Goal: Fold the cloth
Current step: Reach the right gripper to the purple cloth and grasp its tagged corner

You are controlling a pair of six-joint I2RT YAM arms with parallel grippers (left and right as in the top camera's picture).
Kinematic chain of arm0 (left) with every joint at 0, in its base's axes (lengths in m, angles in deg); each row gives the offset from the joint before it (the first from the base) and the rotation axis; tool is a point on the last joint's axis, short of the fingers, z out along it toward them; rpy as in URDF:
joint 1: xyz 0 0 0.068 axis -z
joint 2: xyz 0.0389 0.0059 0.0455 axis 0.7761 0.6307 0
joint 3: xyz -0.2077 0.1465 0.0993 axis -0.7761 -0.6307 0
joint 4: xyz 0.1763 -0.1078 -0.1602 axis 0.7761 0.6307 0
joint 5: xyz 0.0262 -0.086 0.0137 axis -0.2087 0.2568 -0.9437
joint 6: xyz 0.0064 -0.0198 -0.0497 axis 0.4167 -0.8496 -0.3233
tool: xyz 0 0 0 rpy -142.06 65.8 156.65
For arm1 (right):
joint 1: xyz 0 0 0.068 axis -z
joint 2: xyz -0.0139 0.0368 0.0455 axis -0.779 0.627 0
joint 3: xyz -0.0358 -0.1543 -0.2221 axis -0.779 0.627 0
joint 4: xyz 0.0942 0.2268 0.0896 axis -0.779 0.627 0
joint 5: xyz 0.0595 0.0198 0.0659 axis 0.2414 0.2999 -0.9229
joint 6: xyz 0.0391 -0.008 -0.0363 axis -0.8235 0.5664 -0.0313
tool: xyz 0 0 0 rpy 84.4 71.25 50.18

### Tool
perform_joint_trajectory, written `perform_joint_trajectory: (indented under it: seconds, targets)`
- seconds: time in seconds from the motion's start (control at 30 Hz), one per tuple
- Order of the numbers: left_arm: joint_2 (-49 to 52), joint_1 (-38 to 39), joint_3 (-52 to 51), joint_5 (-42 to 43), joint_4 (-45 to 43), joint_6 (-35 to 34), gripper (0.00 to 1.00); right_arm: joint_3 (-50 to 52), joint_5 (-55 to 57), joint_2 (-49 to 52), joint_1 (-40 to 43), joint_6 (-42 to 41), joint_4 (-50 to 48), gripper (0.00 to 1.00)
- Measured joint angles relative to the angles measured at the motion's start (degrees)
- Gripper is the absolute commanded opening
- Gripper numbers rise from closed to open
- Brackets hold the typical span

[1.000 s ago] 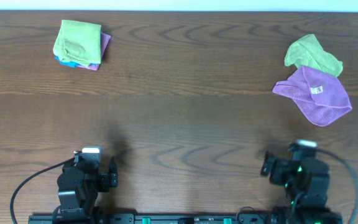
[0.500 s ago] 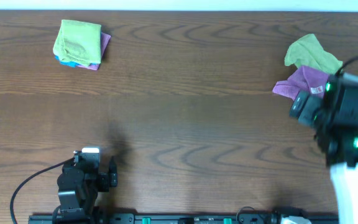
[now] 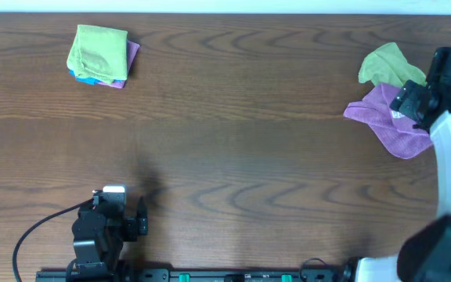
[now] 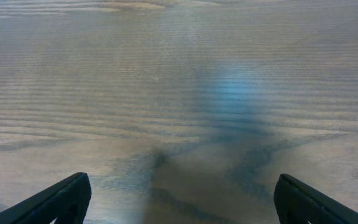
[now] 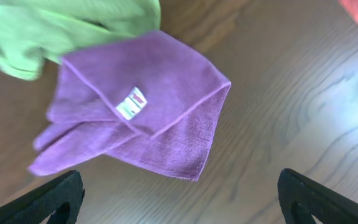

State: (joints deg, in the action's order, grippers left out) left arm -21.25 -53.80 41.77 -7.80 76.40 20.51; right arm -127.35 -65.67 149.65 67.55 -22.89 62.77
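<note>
The wood-grain desk (image 3: 233,149) carries the cloth (image 5: 160,118) toward 3 o'clock. It is purple microfibre in loose overlapping folds, touching a rumpled lime-green cloth (image 5: 55,28) at its 12 o'clock. The right end effector (image 5: 182,199) hovers over it, jaws wide, holding nothing. The left end effector (image 4: 180,202) gapes likewise at 7 o'clock. The cloth's small white tag (image 5: 131,103) has print too small to read.

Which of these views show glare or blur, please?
Left wrist view: a pale bluish glare patch on the wooden table, with a soft dark shadow below it. Right wrist view: the purple cloth and the lime-green cloth look slightly soft. Overhead view: even light, no glare.
</note>
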Motion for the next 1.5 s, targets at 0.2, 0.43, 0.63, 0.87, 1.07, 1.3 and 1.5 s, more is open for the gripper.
perform_joint_trajectory:
  seconds: [0.2,0.43,0.63,0.87,1.07,1.3,1.5]
  targets:
    - [0.00,0.00,0.00,0.00,0.00,0.00,0.95,0.00,-0.61,7.89,0.33,0.59,-2.93,0.99]
    - [0.00,0.00,0.00,0.00,0.00,0.00,0.95,0.00,-5.11,15.13,1.16,3.34,-8.50,0.99]
    - [0.00,0.00,0.00,0.00,0.00,0.00,0.95,0.00,-9.05,18.69,2.49,4.20,-10.69,0.93]
    - [0.00,0.00,0.00,0.00,0.00,0.00,0.95,0.00,-12.00,21.11,4.59,4.87,-11.56,0.53]
    - [0.00,0.00,0.00,0.00,0.00,0.00,0.95,0.00,-12.76,21.79,5.18,5.01,-12.26,0.01]
    - [0.00,0.00,0.00,0.00,0.00,0.00,0.95,0.00,-15.13,21.68,5.18,6.62,-11.06,0.01]
    - [0.00,0.00,0.00,0.00,0.00,0.00,0.95,0.00,-22.43,17.92,3.52,9.22,-10.56,0.01]
